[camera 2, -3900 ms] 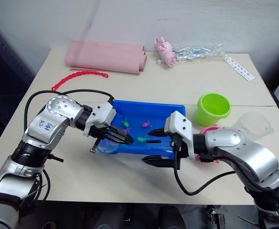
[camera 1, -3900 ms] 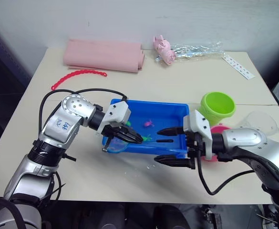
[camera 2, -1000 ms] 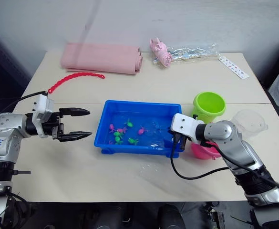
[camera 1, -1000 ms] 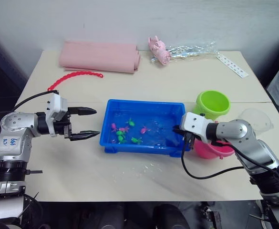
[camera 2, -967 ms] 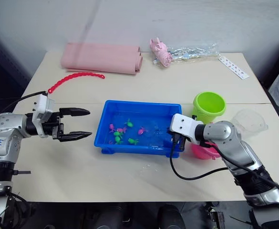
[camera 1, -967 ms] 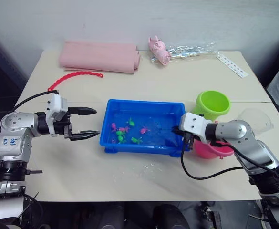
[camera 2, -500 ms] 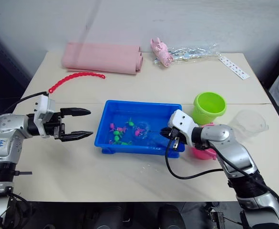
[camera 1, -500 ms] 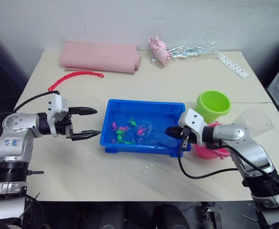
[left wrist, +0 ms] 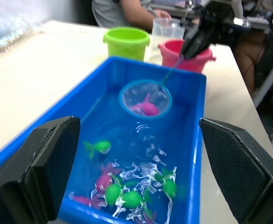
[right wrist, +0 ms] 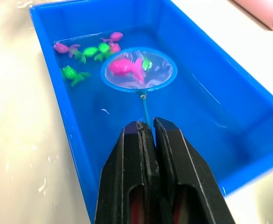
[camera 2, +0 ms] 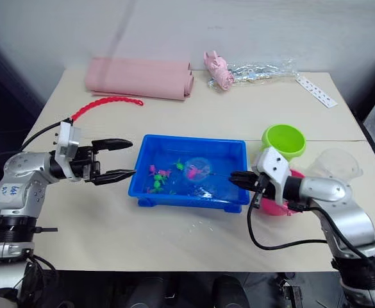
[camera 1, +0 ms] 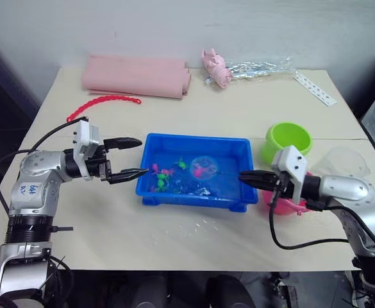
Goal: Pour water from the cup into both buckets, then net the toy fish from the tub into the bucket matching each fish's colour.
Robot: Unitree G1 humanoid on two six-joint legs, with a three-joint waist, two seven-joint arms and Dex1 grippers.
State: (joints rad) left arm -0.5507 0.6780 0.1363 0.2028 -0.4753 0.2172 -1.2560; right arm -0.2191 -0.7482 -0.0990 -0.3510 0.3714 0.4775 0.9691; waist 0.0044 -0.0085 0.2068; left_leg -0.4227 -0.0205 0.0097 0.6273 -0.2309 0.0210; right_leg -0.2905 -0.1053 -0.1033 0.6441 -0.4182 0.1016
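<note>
Your right gripper (right wrist: 146, 128) pinches the net (right wrist: 138, 69) by its handle, long axis running along the tub (camera 1: 238, 151), hoop pointing toward your left and holding a pink fish (right wrist: 126, 67). Your left gripper (camera 1: 133, 158) hovers spread beside the tub's left wall.
</note>
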